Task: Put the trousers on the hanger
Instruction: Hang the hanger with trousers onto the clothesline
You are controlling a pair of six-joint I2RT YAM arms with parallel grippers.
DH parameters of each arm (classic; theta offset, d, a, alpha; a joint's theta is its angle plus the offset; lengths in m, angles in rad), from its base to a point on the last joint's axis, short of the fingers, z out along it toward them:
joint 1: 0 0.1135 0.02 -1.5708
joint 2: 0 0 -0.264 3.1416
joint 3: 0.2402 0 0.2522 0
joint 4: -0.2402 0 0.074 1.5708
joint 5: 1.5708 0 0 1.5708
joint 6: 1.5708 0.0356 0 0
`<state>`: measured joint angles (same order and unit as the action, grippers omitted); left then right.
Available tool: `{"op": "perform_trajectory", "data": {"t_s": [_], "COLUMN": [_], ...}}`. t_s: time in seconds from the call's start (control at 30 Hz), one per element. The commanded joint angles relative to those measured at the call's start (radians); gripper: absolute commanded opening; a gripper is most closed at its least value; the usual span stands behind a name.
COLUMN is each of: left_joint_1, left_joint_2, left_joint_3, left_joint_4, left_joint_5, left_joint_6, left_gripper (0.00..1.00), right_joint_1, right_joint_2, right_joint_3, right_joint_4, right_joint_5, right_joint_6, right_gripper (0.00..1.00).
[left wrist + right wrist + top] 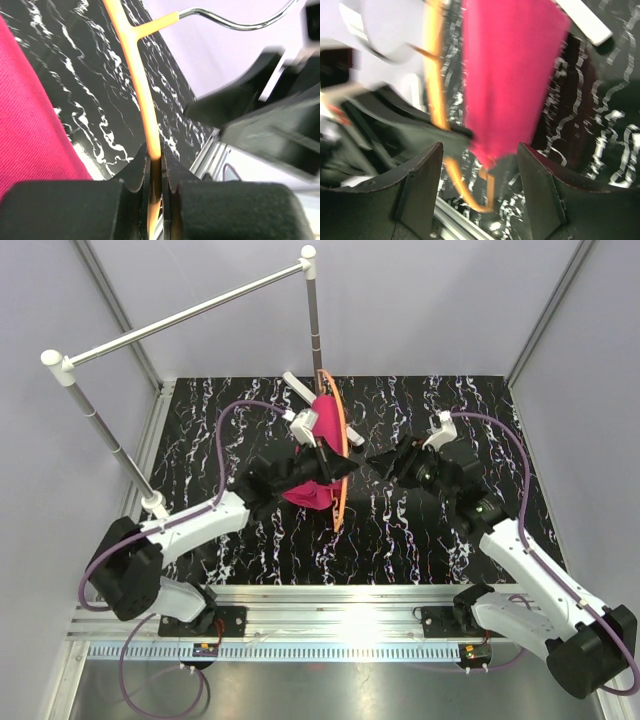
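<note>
The orange hanger (342,462) is held up on edge over the middle of the table, and the magenta trousers (320,440) hang draped over it. My left gripper (337,469) is shut on the hanger's orange arm (145,105); its wire hook (235,22) points away at the top. The trousers show at the left edge of the left wrist view (30,130). My right gripper (378,462) is open and empty just right of the hanger. In the right wrist view its fingers (540,195) stand wide apart, with the hanging trousers (510,75) and the hanger (436,95) in front of them.
A silver rail (190,315) with white end caps stands on two posts at the back left. The right post's long white foot lies behind the trousers. The black marbled table (440,540) is walled at the sides; a metal rail (330,605) runs along the near edge.
</note>
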<state>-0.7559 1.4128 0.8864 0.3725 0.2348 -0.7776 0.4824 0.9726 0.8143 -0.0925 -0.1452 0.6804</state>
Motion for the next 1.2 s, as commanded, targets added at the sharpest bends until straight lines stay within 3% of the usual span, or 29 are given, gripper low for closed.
{"op": "perform_trajectory", "data": {"t_s": [0.0, 0.13, 0.43, 0.63, 1.17], "left_joint_1": [0.058, 0.145, 0.250, 0.328, 0.509], "left_joint_2": [-0.109, -0.172, -0.287, -0.344, -0.402], "left_joint_3": [0.083, 0.075, 0.181, 0.200, 0.281], "left_joint_4": [0.115, 0.116, -0.134, -0.214, -0.192], "left_joint_5": [0.044, 0.095, 0.084, 0.104, 0.271], "left_joint_6": [-0.049, -0.164, -0.152, -0.147, -0.313], "left_gripper": [0.00, 0.00, 0.00, 0.00, 0.00], "right_joint_1": [0.007, 0.008, 0.007, 0.005, 0.004], "right_joint_2": [-0.018, -0.026, -0.025, -0.020, 0.008], "right_joint_3": [-0.033, -0.061, -0.089, -0.106, -0.136], "right_joint_4": [-0.052, -0.053, -0.067, -0.065, -0.047], "right_joint_5": [0.070, 0.090, 0.139, 0.168, 0.184], "right_joint_6": [-0.033, -0.028, -0.027, -0.033, -0.035], "right_gripper": [0.68, 0.69, 0.71, 0.72, 0.74]}}
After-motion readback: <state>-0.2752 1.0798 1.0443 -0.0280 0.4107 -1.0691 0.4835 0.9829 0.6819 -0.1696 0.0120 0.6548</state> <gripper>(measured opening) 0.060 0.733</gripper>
